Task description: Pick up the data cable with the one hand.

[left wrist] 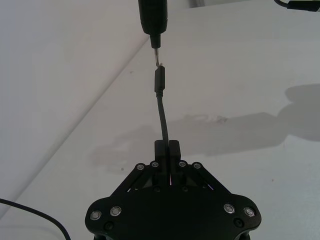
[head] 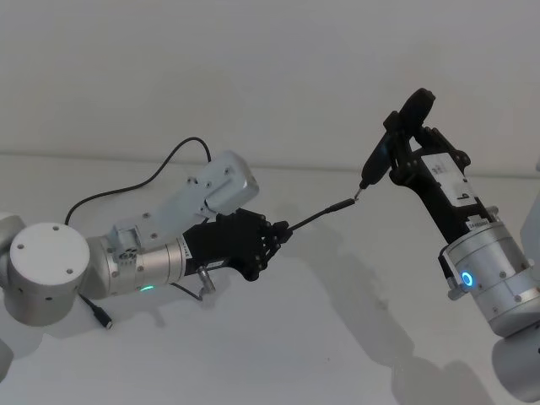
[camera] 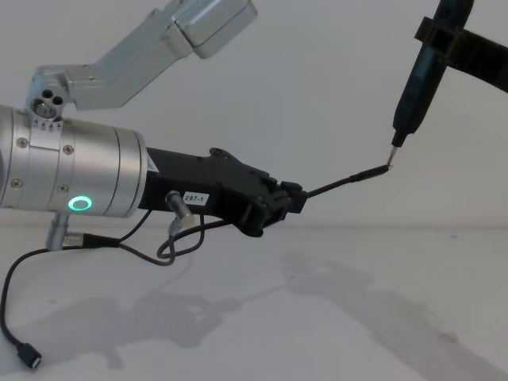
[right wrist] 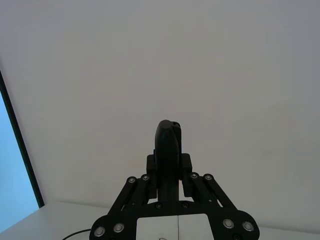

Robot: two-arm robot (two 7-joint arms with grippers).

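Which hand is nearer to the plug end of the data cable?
Left. The left hand is shut on the data cable just behind the plug. The right hand holds a pen-shaped tool whose tip meets the plug.

My left gripper [head: 281, 232] is raised above the table, and its fingers [left wrist: 172, 149] are closed on the data cable [left wrist: 162, 111]. My left arm reaches forward and to the right. My right gripper [head: 403, 143] is higher, pointing up and left, and its fingers are clamped around a pen-shaped tool [camera: 417, 75].
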